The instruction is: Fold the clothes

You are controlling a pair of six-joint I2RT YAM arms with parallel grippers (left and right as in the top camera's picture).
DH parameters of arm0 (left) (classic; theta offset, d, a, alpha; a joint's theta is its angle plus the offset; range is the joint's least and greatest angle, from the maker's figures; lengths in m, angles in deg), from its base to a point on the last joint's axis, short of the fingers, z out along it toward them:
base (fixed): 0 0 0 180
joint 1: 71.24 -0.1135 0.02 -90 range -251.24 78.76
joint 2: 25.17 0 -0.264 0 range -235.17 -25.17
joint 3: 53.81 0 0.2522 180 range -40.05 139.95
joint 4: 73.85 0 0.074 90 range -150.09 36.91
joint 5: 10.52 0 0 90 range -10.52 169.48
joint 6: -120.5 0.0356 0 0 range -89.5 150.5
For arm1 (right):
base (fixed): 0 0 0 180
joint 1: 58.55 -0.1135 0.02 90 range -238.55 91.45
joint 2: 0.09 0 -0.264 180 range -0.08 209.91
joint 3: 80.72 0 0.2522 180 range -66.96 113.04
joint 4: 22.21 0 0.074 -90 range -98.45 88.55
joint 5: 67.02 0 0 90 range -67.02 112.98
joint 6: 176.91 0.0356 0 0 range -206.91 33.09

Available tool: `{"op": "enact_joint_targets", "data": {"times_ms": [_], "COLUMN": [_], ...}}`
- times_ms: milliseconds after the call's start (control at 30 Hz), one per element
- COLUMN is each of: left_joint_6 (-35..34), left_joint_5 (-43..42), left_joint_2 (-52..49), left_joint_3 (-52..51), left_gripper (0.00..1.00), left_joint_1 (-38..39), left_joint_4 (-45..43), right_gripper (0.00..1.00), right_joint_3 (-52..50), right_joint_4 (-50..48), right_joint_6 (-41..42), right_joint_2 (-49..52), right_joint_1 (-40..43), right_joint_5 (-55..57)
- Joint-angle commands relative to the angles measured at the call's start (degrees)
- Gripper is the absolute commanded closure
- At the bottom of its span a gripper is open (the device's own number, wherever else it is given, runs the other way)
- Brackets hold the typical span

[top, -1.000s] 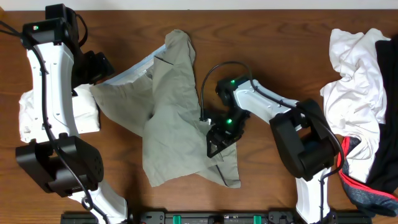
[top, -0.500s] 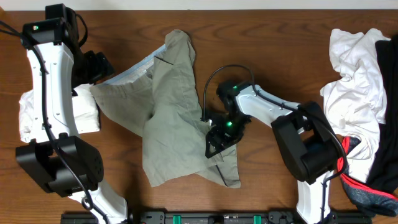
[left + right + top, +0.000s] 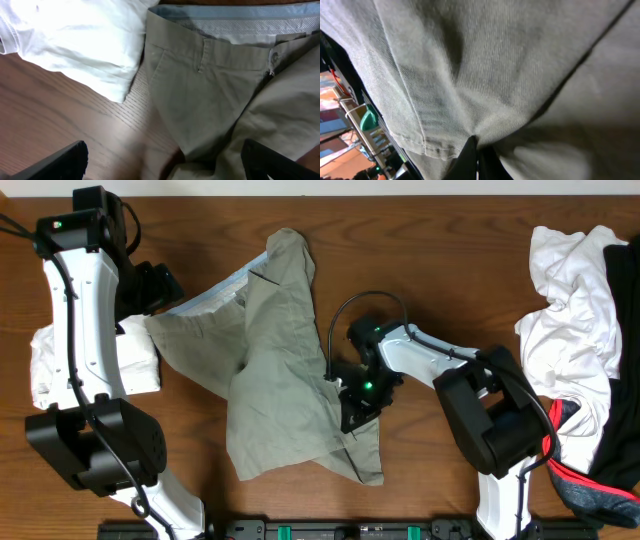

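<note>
The khaki-beige shorts (image 3: 280,370) lie crumpled mid-table, both legs pointing towards the near edge, one folded over the other. My right gripper (image 3: 352,416) sits on the top leg's right edge, shut on a pinch of the khaki cloth (image 3: 470,90); in the right wrist view the gripper (image 3: 477,152) has its jaws pressed together with fabric bunched at the tips, beside a stitched hem. My left gripper (image 3: 168,288) hovers open over the waistband corner. In the left wrist view the gripper (image 3: 162,162) spans bare wood and khaki cloth, below the pale blue lining (image 3: 225,12).
A folded white garment (image 3: 135,365) lies at the left under the left arm, also seen as the white garment (image 3: 75,40) beside the shorts. At the right edge is a pile of white cloth (image 3: 570,310), black cloth (image 3: 625,330) and a red-trimmed piece (image 3: 580,475).
My right gripper has closed on the shorts' top leg and shifted slightly towards the near edge; the leg's lower edge has puckered around it. The left arm has not moved.
</note>
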Motion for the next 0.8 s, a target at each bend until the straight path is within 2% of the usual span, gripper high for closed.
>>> {"op": "enact_joint_targets", "data": {"times_ms": [0,200,433,533,600,700,733,767], "left_joint_6": [1.01,1.01,1.01,0.98,0.98,0.98,0.98,0.98], "left_joint_5": [0.22,0.22,0.22,0.20,0.04,0.02,0.02,0.02], "left_joint_2": [-0.33,-0.33,-0.33,-0.33,-0.33,-0.33,-0.33,-0.33], "left_joint_3": [-0.33,-0.33,-0.33,-0.33,-0.33,-0.33,-0.33,-0.33], "left_gripper": [0.02,0.02,0.02,0.02,0.02,0.02,0.02,0.02], "left_joint_1": [0.02,0.02,0.02,0.02,0.02,0.09,0.20,0.31], "left_joint_4": [0.13,0.09,-0.07,-0.04,-0.04,-0.04,-0.02,0.00], "right_gripper": [0.99,0.99,0.99,0.99,0.98,0.91,0.86,0.73], "right_joint_3": [-0.20,2.82,16.20,22.14,25.27,26.36,26.36,26.36], "right_joint_4": [-0.13,0.61,0.35,-2.12,-4.68,-9.35,-10.51,-11.15], "right_joint_6": [0.66,3.10,14.84,17.44,17.59,19.78,20.74,22.05], "right_joint_2": [0.83,-5.75,-19.10,-20.74,-20.44,-19.34,-18.67,-17.70], "right_joint_1": [-0.28,2.54,14.53,21.55,26.60,32.65,34.56,36.15], "right_joint_5": [0.17,4.28,30.05,38.32,39.78,39.85,39.82,39.76]}}
